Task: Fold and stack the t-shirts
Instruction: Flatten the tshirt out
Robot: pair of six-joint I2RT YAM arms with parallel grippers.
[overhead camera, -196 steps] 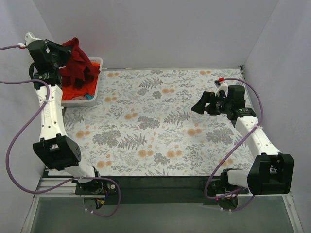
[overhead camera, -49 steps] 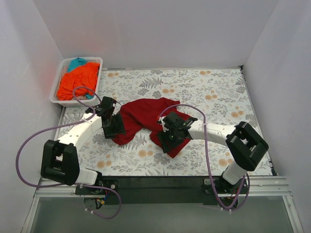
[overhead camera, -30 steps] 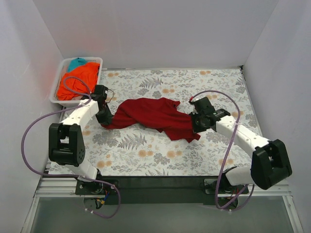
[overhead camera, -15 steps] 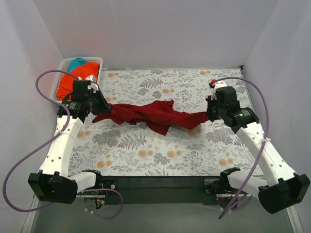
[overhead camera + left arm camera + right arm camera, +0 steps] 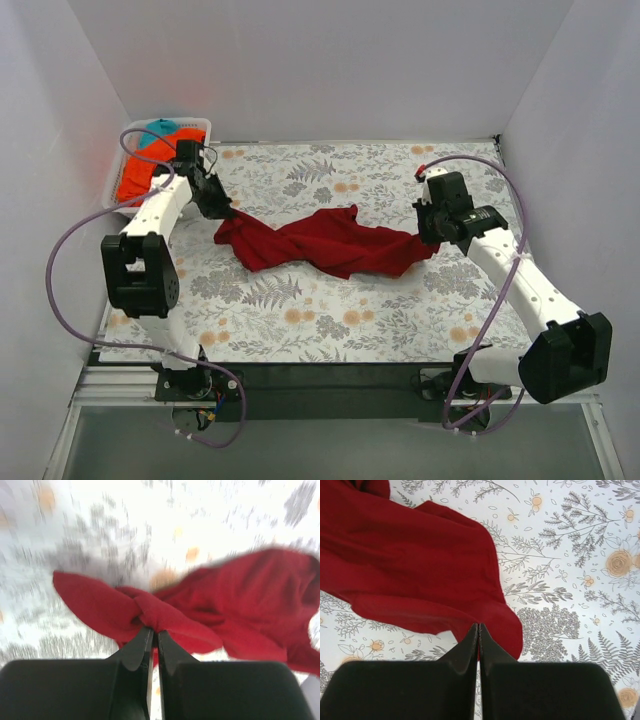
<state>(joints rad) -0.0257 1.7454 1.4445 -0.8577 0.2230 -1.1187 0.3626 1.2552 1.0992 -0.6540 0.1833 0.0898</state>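
Observation:
A dark red t-shirt hangs twisted between my two grippers over the middle of the floral tablecloth. My left gripper is shut on its left end; the left wrist view shows bunched red cloth pinched at the tips of that gripper. My right gripper is shut on the right end, with the shirt's edge caught at its closed tips. An orange t-shirt and a teal t-shirt lie in the white basket at the back left.
The white slotted basket stands at the table's back left corner, just behind my left arm. White walls close in the left, back and right sides. The floral tablecloth covers the table down to the dark front rail.
Both grippers have carried the shirt's ends apart and toward the back. The left gripper has gone back toward the basket, and the cloth sags lower between them.

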